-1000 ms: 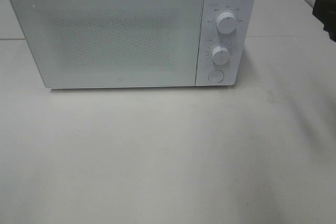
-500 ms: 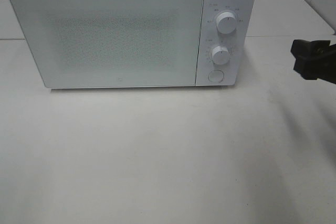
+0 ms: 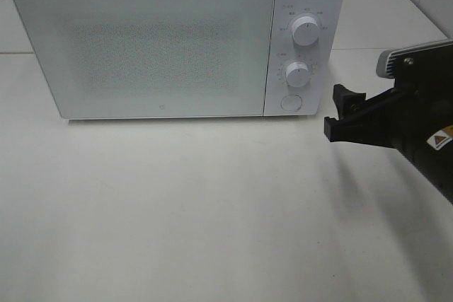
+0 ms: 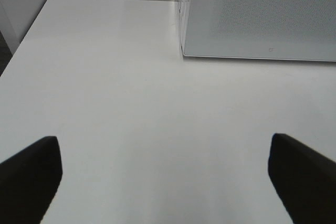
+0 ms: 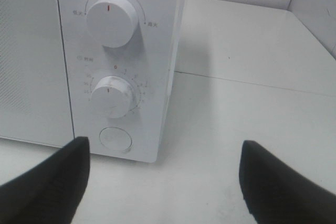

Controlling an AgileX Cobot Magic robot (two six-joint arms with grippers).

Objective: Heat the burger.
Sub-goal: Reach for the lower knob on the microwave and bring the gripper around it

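Note:
The burger is out of view in every frame. A white microwave stands at the back of the table with its door shut. My right gripper hovers open just right of the control panel, level with the round door button. In the right wrist view the open gripper faces the upper knob, the lower knob and the button, touching none of them. In the left wrist view my left gripper is open and empty over the bare table, near the microwave's front left corner.
The white table spreads in front of the microwave. A seam between tabletops runs behind the microwave's right side. The table's left edge shows in the left wrist view.
My right arm has come in from the right edge, down and leftward, to just right of the control panel. Nothing else has moved.

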